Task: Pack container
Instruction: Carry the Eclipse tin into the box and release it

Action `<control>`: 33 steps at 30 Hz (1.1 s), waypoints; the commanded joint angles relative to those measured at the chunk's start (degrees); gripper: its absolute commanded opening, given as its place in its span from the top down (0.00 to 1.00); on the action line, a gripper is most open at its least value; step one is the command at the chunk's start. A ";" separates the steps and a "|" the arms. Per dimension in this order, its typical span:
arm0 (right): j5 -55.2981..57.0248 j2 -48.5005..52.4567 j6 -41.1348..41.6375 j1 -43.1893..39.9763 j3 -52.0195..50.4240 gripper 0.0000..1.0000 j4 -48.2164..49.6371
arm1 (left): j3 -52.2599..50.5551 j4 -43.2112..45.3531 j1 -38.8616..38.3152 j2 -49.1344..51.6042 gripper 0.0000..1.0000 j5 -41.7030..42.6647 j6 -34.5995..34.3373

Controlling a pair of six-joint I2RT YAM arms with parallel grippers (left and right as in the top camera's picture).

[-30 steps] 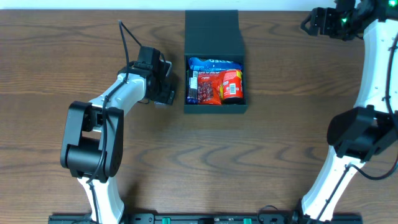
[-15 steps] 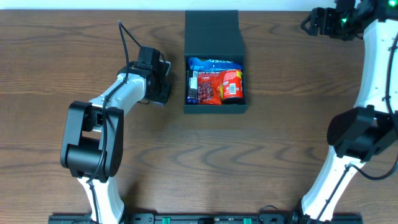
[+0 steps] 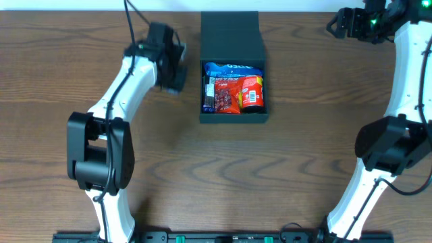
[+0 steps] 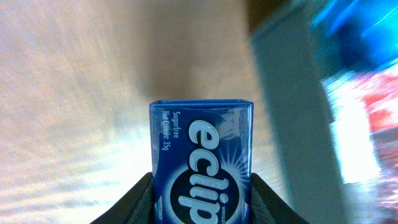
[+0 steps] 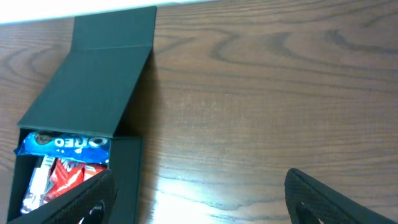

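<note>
The container [image 3: 233, 117] sits at the 12 o'clock side of the table [image 3: 304, 169], its lid [image 3: 230, 35] folded back toward 12 o'clock; inside lie a blue Oreo packet [image 3: 233, 68] at the 12 o'clock end, a red packet [image 3: 251, 92] and a dark red packet [image 3: 226, 101]. The left gripper [image 3: 172, 71] stands at 9 o'clock of the container, just beside its wall; its fingers pinch a blue Eclipse gum pack [image 4: 201, 155] by both sides. The right gripper [image 5: 200, 177] is at 2 o'clock, well apart; its fingers are spread wide around nothing.
</note>
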 commanded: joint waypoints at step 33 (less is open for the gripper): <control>2.80 -0.37 0.42 0.17 0.39 0.04 4.07 | 7.61 1.05 -22.82 7.06 0.93 2.08 -24.87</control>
